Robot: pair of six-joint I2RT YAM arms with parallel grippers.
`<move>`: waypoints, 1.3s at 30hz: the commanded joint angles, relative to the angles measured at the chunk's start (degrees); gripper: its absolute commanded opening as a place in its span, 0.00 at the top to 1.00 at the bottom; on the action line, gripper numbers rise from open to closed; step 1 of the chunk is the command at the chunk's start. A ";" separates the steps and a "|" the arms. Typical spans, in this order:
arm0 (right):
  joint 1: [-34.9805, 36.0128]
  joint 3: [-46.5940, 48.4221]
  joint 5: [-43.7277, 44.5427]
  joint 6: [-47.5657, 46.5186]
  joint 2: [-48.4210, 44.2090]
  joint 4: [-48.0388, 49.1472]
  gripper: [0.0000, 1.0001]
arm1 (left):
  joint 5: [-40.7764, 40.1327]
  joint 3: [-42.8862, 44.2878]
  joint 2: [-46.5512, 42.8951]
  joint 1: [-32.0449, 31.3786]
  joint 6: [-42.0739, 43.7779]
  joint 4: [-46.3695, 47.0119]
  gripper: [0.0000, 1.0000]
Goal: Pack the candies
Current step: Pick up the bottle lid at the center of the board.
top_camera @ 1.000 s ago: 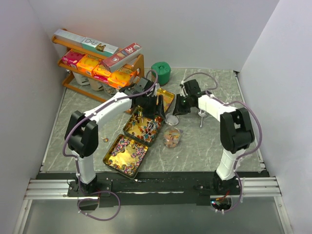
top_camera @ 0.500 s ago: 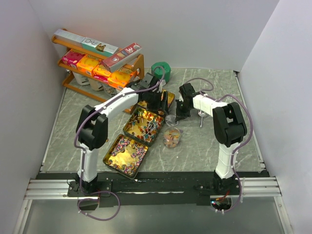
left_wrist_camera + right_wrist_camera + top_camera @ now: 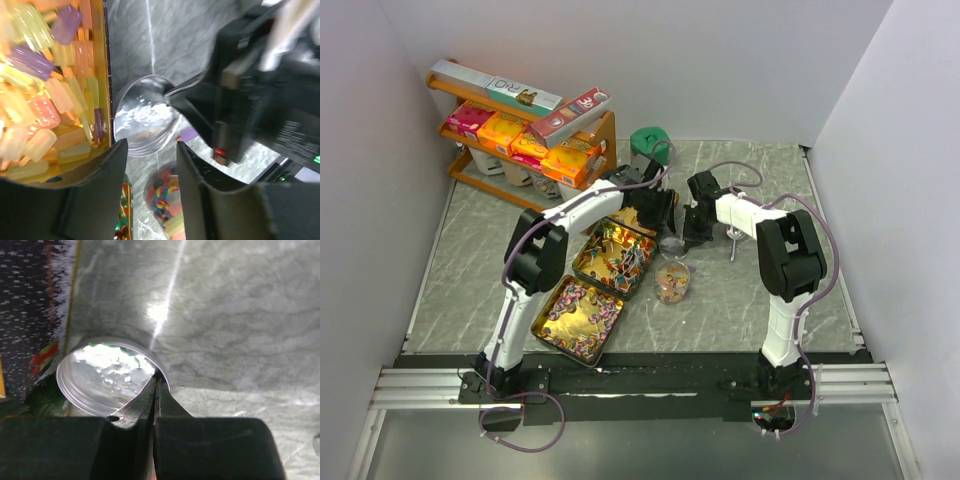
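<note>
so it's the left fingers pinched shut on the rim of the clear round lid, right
Not quite, it is the other arm. The right fingers are the ones pinched shut on the rim of the clear round lid, as the right wrist view shows. The left fingers stand apart above the lid and hold nothing.

My left arm point(image 3: 582, 208) and right arm point(image 3: 740, 211) are white tubes with chunky black joints, each trailed by a looping grey-purple cable point(image 3: 564, 422). My fingers point(image 3: 196, 175) are flat, matt black, perhaps plastic.
</note>
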 commanded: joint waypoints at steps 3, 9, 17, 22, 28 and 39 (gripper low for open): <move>-0.33 -2.04 8.54 5.22 -1.85 -8.96 1.00 | 2.90 1.77 1.83 -1.59 2.48 1.04 0.52; -0.68 -3.79 12.41 8.21 -4.31 -11.61 1.00 | 6.16 3.52 4.65 -3.34 4.33 1.40 0.52; -0.94 -6.88 14.53 7.79 -9.41 -7.92 1.00 | 8.63 4.93 7.98 -5.54 2.84 4.03 0.53; -0.94 -8.63 10.67 5.68 -12.74 -3.35 1.00 | 7.58 7.83 10.54 -5.54 2.40 2.90 0.56; -0.77 -8.64 6.26 3.12 -13.81 -0.09 1.00 | -0.07 7.48 12.03 -5.72 4.41 -1.24 0.61; 1.25 -9.69 4.24 3.56 -9.24 -4.92 1.00 | -5.35 8.27 13.09 -6.16 5.04 -3.70 0.61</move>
